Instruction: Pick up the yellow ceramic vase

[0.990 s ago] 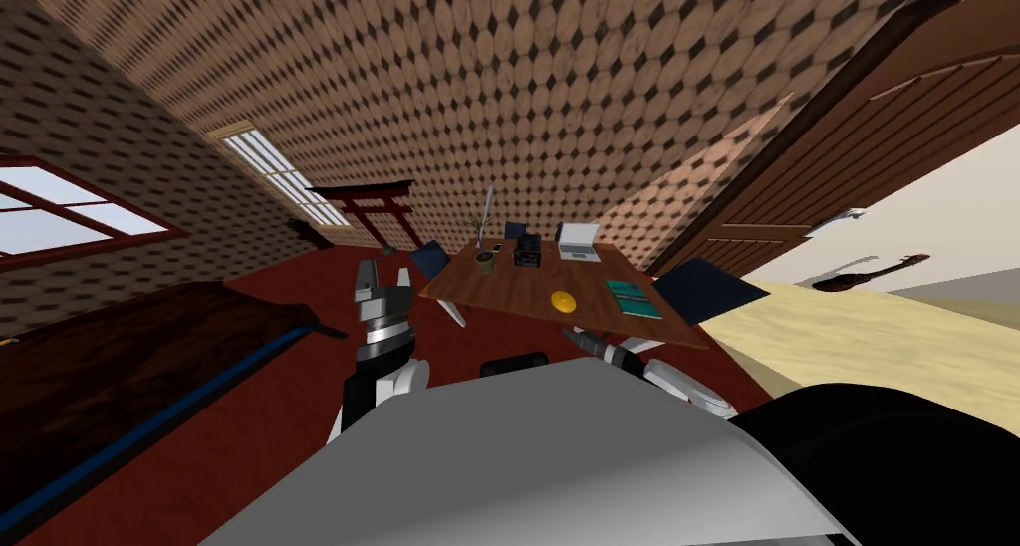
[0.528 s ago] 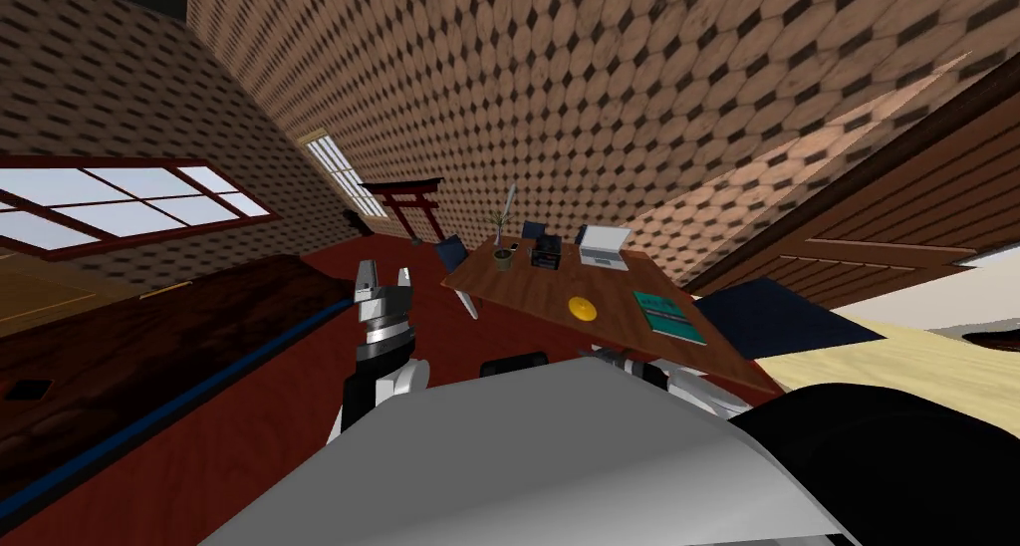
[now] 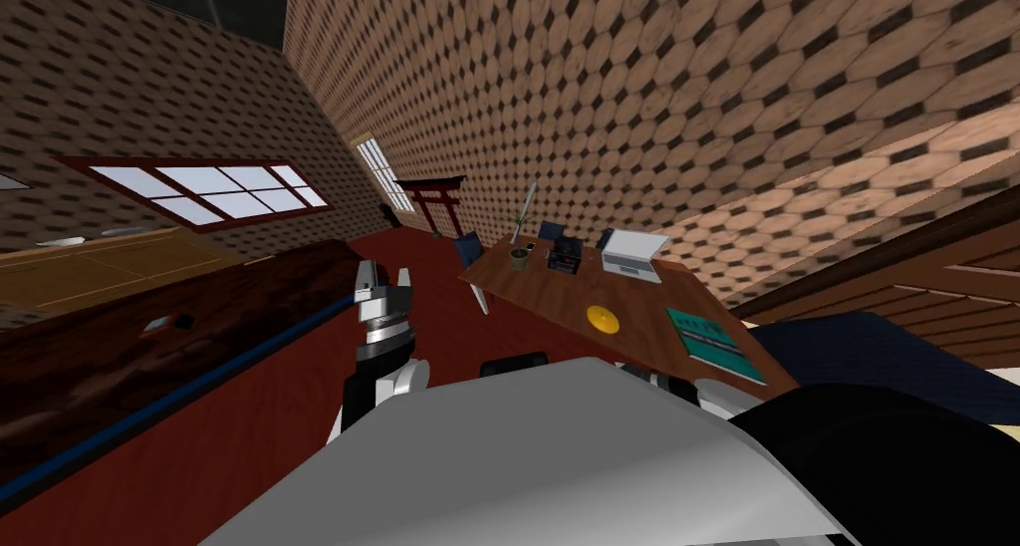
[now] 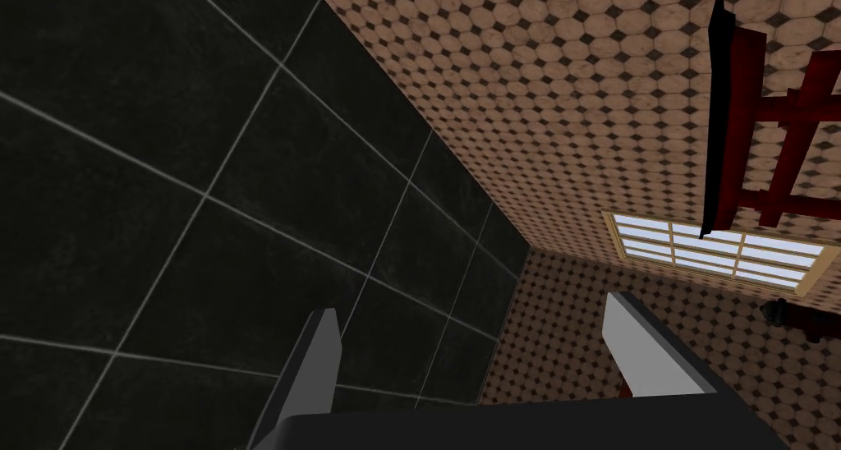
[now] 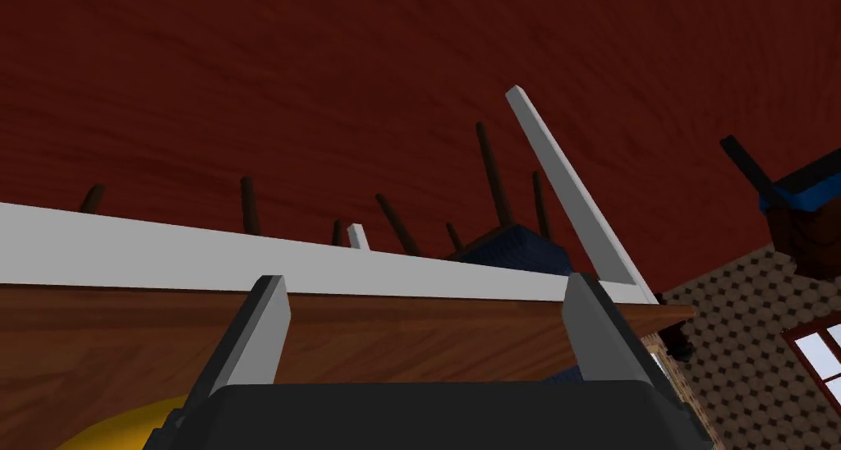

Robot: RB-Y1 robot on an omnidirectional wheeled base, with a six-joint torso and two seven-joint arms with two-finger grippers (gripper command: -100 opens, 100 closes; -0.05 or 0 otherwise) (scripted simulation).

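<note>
The yellow vase (image 3: 603,319) looks like a low round yellow shape on the brown wooden table (image 3: 558,296), near its front edge. In the right wrist view its yellow body (image 5: 115,424) shows beside my right gripper (image 5: 431,330). That gripper is open, holds nothing, and sits just off the table's near edge, in front of the vase. My left gripper (image 3: 383,281) is raised left of the table, away from the vase. It stands open and empty, with fingers (image 4: 316,363) apart.
On the table are a teal book (image 3: 712,339), a white laptop (image 3: 635,254), a black box (image 3: 566,256) and a potted plant (image 3: 519,256). Blue chairs (image 3: 468,248) stand around it. A long dark counter (image 3: 149,341) runs along my left, over red floor (image 3: 299,410).
My head camera has turned and moved: the table and vase slid right and drew nearer. My left arm keeps its place, fingers as before; my right arm has drawn down and back toward my body.
</note>
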